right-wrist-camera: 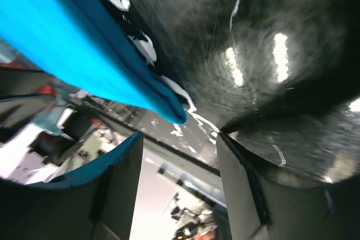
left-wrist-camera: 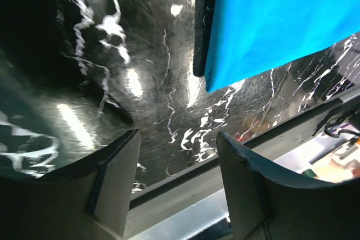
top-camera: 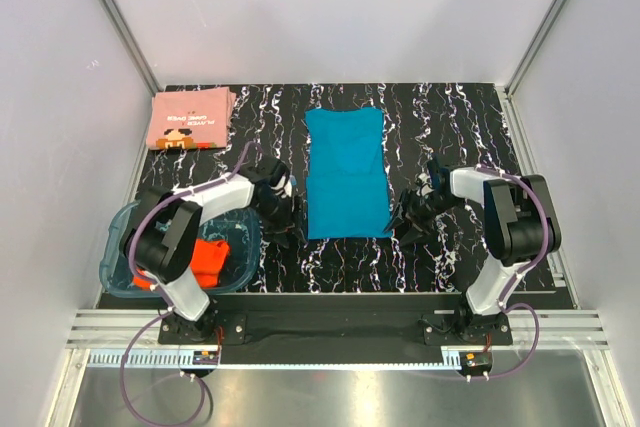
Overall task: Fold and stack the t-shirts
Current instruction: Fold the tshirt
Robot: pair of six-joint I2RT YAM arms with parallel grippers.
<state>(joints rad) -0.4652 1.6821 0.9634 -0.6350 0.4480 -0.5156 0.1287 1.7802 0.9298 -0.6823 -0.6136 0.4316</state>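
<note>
A teal-blue t-shirt (top-camera: 345,172) lies folded into a long strip in the middle of the black marbled mat. My left gripper (top-camera: 283,209) is low beside its near left corner and my right gripper (top-camera: 408,215) beside its near right corner. In the left wrist view, the left gripper (left-wrist-camera: 179,139) is open and empty, the teal shirt's corner (left-wrist-camera: 275,21) just ahead. The right gripper (right-wrist-camera: 180,136) is open too, the shirt's corner (right-wrist-camera: 169,108) just beyond its fingertips. A salmon-pink printed t-shirt (top-camera: 192,119) lies folded at the back left. An orange-red t-shirt (top-camera: 210,259) lies crumpled in the tub.
The clear blue-tinted plastic tub (top-camera: 118,267) stands at the near left beside the left arm. White walls with metal rails enclose the mat on three sides. A black bar (top-camera: 340,319) runs along the near edge between the arm bases.
</note>
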